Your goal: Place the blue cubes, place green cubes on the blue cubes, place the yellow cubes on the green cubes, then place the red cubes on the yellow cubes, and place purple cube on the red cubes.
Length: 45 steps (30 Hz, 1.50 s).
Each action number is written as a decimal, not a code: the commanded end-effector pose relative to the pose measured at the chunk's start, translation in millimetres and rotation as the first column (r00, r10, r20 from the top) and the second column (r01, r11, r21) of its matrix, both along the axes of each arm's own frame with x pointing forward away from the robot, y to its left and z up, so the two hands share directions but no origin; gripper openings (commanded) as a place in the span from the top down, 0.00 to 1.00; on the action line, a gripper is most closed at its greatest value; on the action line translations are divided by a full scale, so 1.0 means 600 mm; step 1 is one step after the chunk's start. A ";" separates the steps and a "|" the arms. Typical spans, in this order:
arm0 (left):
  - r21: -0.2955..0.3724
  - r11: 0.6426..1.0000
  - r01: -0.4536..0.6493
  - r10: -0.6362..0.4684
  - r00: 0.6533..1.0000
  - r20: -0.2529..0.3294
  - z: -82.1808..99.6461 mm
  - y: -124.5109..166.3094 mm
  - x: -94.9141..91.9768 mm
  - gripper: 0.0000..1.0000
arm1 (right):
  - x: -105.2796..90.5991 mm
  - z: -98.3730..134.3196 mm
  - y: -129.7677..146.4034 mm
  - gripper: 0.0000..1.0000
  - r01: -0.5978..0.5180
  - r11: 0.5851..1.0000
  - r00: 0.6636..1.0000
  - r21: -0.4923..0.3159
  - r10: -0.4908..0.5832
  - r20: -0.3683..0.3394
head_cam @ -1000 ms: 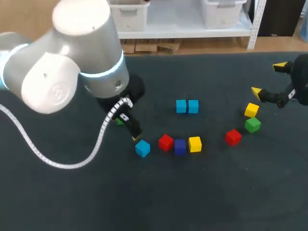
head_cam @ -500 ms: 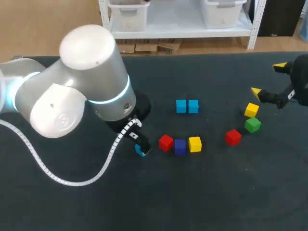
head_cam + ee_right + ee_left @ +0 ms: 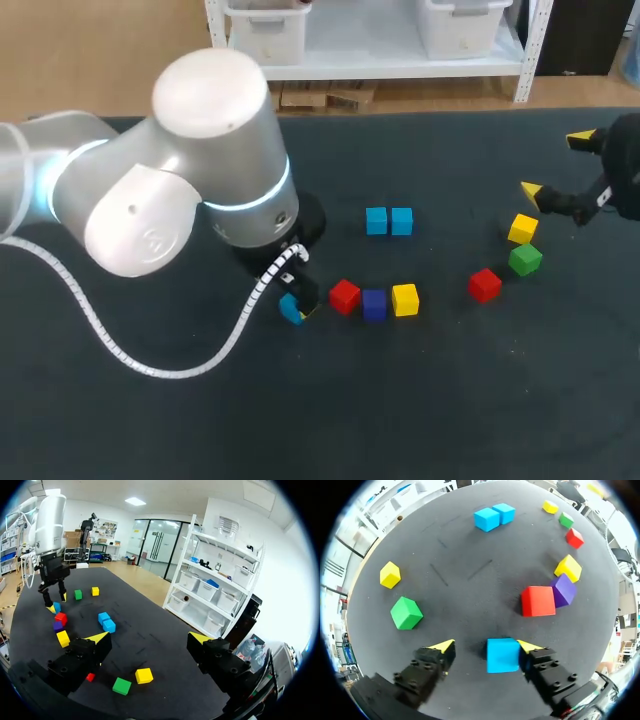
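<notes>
- You have a dark table point(image 3: 470, 400), and the blue pair point(image 3: 388, 221), two bright blue cubes touching side by side, sits near its middle. Every place below is given from that pair.
- Your left arm point(image 3: 190, 190), silver with a lit ring, stands on the left side of the blue pair and hangs over the table.
- Your right arm point(image 3: 625, 170) is well apart from the blue pair, at the table's right edge.
- Your left gripper point(image 3: 485, 647) is down at the table, left of the blue pair and closer to you. Its fingers are spread: one yellow tip touches a side of the lone blue cube point(image 3: 503, 655), the other stands clear of it, so nothing is clamped.
- Your right gripper point(image 3: 556, 163) is spread wide with nothing between its tips.
- The lone blue cube is the same bright blue as the pair and rests on the table.
- On your side of the blue pair is a row: red cube point(image 3: 345, 296), purple cube point(image 3: 374, 304) and yellow cube point(image 3: 405, 299).
- Right of the blue pair, a second yellow cube point(image 3: 522, 228), a green cube point(image 3: 525, 260) and a second red cube point(image 3: 484, 285) lie loosely grouped.
- The left wrist view shows another green cube point(image 3: 406, 613) and another yellow cube point(image 3: 390, 574), well left of the blue pair.
</notes>
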<state>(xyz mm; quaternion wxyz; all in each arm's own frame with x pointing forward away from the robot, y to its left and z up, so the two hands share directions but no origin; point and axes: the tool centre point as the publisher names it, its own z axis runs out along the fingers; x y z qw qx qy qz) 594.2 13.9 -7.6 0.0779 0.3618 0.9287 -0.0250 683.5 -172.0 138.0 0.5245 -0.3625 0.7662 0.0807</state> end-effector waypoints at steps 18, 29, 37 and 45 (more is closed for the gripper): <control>0.017 0.947 0.321 -0.322 0.946 0.027 0.055 0.029 0.081 1.00 | 0.000 -0.001 0.002 0.00 0.004 1.000 1.000 -0.004 -0.004 0.001; 0.055 0.788 0.613 -0.614 0.789 -0.002 0.073 -0.003 0.135 1.00 | 0.000 -0.001 0.002 0.00 0.004 1.000 1.000 -0.004 -0.004 0.001; 0.022 0.703 0.711 -0.711 0.703 0.000 0.059 -0.053 0.139 1.00 | 0.000 -0.001 0.002 0.00 0.004 1.000 1.000 -0.004 -0.004 0.001; 0.008 0.657 0.754 -0.754 0.657 -0.017 0.035 -0.080 0.171 1.00 | 0.000 -0.001 0.002 0.00 0.004 1.000 1.000 -0.004 -0.004 0.001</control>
